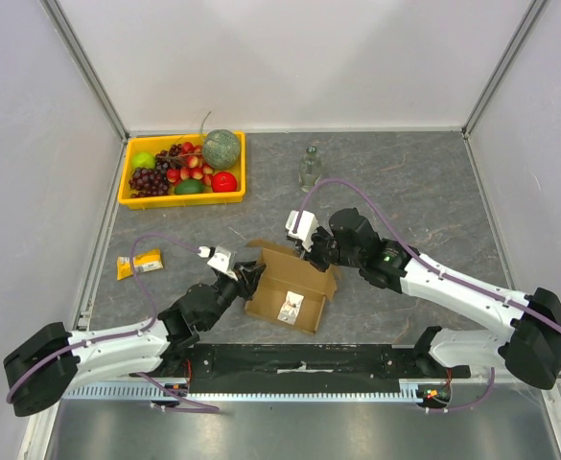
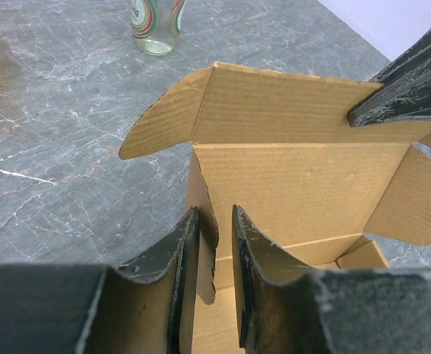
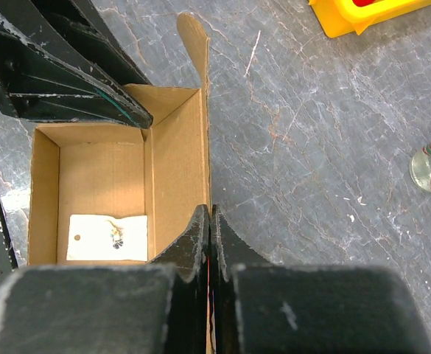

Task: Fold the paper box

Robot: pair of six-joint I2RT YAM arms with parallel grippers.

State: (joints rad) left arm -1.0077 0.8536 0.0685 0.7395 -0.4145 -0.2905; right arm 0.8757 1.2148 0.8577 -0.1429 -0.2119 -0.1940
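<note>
Paper box (image 1: 282,287) was roughly halfway: walls up, top flaps not closed, right gripper (image 3: 209,212) pinching one wall, left gripper (image 2: 214,215) slightly spread astride another.

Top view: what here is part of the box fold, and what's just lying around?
In the job:
- paper box
- left gripper, astride one wall of the box
- right gripper, shut on another wall

Lying about:
- yellow fruit tray
- glass bottle
- yellow packet
</note>
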